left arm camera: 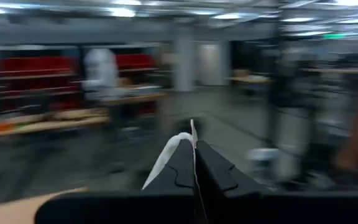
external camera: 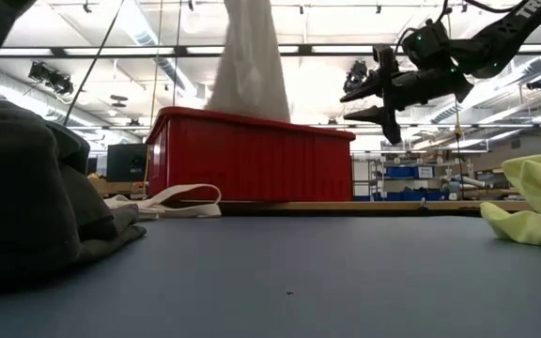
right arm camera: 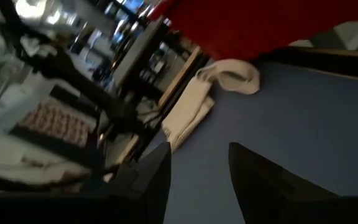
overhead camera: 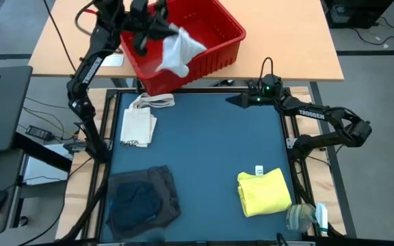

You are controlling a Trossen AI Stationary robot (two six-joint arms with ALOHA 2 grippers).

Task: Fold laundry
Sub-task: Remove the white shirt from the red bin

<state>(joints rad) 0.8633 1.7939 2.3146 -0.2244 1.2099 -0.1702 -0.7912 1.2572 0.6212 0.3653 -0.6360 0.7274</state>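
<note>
White garment [overhead camera: 180, 49] hanging; yellow [overhead camera: 264, 192], grey [overhead camera: 142, 198] folded.

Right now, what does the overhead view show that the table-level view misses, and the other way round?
Only the high view shows the left gripper, shut on the white lacy garment above the red plastic bin, plus the clear plastic item with green trim at the table's corner and the navy garment lying on the dark grey one. Only the low view shows the white garment hanging upward out of frame and the room's ceiling lights. Both show the bin, the folded yellow garment, the cream tote bag, and the right gripper hovering open.
</note>
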